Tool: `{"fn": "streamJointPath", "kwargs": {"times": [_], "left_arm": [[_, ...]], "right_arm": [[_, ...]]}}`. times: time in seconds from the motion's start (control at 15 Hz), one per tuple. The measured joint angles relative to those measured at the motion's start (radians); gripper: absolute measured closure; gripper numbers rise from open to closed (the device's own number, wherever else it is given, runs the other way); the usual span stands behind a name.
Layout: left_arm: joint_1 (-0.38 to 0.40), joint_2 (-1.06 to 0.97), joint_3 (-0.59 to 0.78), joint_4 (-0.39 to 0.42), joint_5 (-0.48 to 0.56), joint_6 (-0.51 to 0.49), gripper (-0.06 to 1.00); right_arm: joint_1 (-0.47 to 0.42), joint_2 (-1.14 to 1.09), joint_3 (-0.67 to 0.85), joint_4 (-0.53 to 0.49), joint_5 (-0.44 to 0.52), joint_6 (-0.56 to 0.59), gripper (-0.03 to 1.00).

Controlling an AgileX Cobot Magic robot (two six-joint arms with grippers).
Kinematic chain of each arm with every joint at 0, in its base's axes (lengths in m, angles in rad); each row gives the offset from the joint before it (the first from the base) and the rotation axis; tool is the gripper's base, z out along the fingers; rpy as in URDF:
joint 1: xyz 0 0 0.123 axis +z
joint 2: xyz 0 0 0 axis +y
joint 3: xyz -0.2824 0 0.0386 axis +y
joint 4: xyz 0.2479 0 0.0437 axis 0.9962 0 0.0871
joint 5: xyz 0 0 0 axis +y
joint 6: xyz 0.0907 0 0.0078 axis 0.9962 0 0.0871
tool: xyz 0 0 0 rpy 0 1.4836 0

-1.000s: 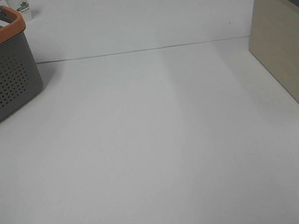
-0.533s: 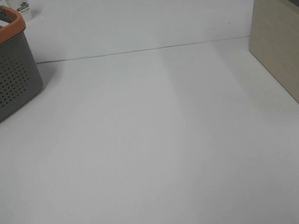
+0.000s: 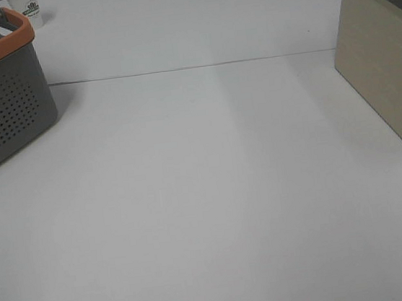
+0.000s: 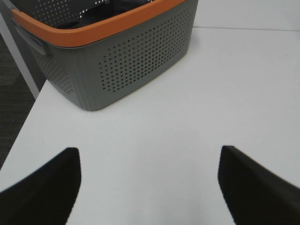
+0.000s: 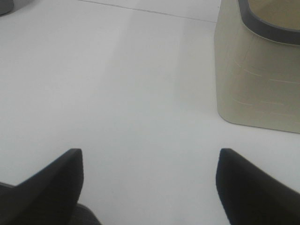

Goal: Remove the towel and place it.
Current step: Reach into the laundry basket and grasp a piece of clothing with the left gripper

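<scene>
A grey perforated basket with an orange rim stands at the far left of the white table; it also shows in the left wrist view. A dark charcoal mass, apparently the towel, lies inside it and is mostly hidden by the rim. My left gripper is open and empty over the table, a short way in front of the basket. My right gripper is open and empty over bare table, apart from the beige bin. Neither gripper shows in the exterior high view.
A beige bin with a dark grey rim stands at the right edge, and shows in the right wrist view. A small white container stands behind the basket. The table's left edge and dark floor lie beside the basket.
</scene>
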Motion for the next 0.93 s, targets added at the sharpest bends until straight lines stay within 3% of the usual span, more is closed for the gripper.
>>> {"fn": "streamJointPath", "kwargs": {"times": [0.47, 0.67, 0.93], "left_arm": [[0.0, 0.247, -0.126, 0.0, -0.018, 0.024, 0.19], [0.0, 0.452, -0.251, 0.0, -0.018, 0.144, 0.19], [0.0, 0.66, -0.378, 0.001, -0.018, 0.216, 0.19]], "right_arm": [[0.0, 0.0, 0.0, 0.0, 0.0, 0.001, 0.2], [0.0, 0.0, 0.0, 0.001, 0.0, 0.001, 0.2], [0.0, 0.0, 0.0, 0.001, 0.0, 0.001, 0.2]]}}
